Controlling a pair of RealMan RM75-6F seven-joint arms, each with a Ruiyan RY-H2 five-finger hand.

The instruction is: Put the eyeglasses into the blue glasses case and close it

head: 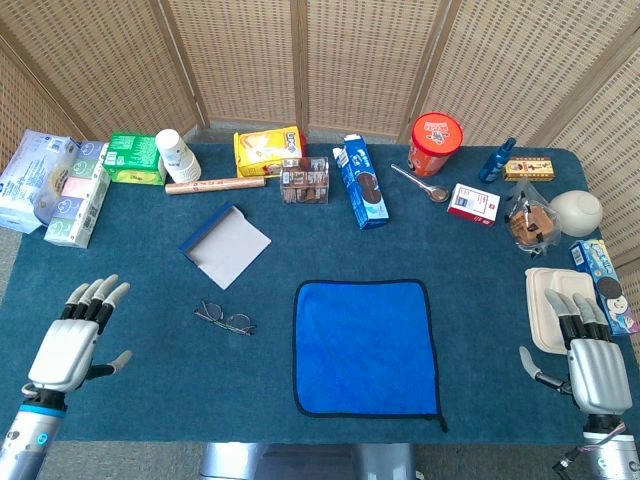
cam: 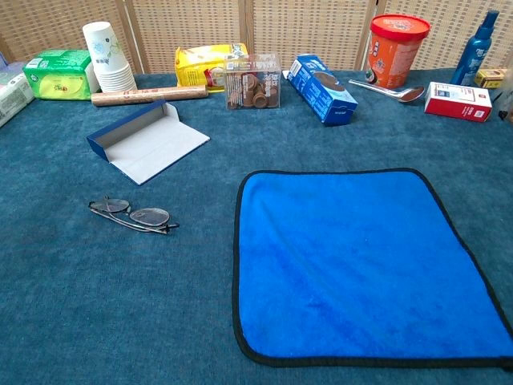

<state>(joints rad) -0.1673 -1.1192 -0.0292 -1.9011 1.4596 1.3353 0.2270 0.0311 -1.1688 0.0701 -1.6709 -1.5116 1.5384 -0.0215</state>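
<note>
Thin-framed eyeglasses lie folded on the blue tablecloth, left of centre. Just behind them the blue glasses case lies open, its pale inside facing up. My left hand hovers at the table's near left corner, fingers spread and holding nothing, well to the left of the eyeglasses. At the near right corner my right hand is likewise spread and empty. Neither hand shows in the chest view.
A bright blue cloth lies right of the eyeglasses. Along the back stand a green pack, paper cups, a yellow bag, a blue box and a red tub. A white container sits by my right hand.
</note>
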